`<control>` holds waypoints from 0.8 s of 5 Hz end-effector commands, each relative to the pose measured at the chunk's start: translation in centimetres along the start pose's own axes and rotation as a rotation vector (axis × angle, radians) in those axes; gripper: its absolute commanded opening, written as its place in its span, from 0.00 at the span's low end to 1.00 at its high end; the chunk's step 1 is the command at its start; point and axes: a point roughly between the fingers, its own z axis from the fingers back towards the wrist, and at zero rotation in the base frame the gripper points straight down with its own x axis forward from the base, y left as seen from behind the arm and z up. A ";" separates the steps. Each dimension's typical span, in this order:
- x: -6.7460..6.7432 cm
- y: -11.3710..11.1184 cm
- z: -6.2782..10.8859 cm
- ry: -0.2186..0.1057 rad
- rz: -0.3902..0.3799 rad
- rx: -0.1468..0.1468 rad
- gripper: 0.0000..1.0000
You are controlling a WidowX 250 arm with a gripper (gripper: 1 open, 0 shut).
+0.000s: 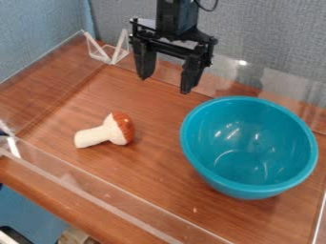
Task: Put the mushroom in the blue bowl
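Wooden tabletop, walled by clear panels. Lying on its side at about eight o'clock is the mushroom [106, 132], reddish cap pointing right, cream stem left. At four o'clock sits the blue bowl [249, 147], apparently empty. At twelve o'clock the black gripper [170, 74] hangs spread wide, holding nothing. Probably light, rigid plastic; the rounded cap may slip, so pinching across the stem seems safest.

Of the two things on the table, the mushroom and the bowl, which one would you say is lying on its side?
The mushroom: it lies tipped over, cream stem pointing left and reddish cap to the right. The blue bowl stands upright, its opening facing up.
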 end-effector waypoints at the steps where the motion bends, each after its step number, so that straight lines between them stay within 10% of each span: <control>1: -0.8 1.4 -0.8 0.027 -0.208 0.015 1.00; 3: -3.2 4.9 -3.7 0.064 -0.680 0.067 1.00; 4: -3.5 6.4 -4.7 0.057 -0.658 0.059 1.00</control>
